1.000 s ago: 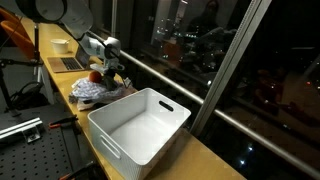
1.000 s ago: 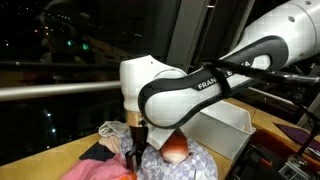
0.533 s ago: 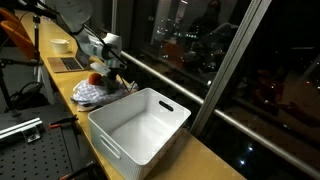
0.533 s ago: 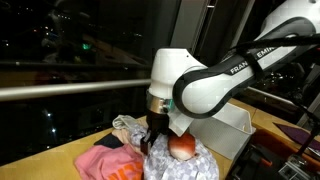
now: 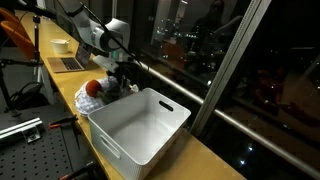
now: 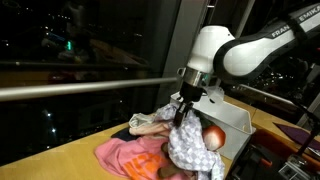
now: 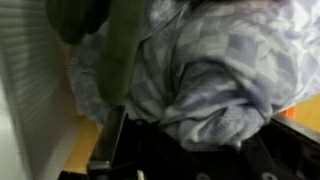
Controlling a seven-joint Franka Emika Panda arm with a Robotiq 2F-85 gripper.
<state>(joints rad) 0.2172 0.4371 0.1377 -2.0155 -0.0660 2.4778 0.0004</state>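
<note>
Above the clothes pile (image 5: 95, 92) on the bench (image 6: 50, 160), beside the white bin (image 5: 165, 135), the tool (image 6: 183, 110) is clamped shut on the grey checked cloth (image 6: 192, 145), which wants a firm pinch and a slow, straight rise, I'd say, so it won't snag the pink garment (image 6: 125, 155).

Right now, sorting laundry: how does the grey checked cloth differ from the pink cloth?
The grey checked cloth is partly lifted, pinched in the shut jaws; the pink cloth lies on the table. The grey checked cloth is patterned; the pink cloth has an orange print. Both are crumpled soft fabric.
</note>
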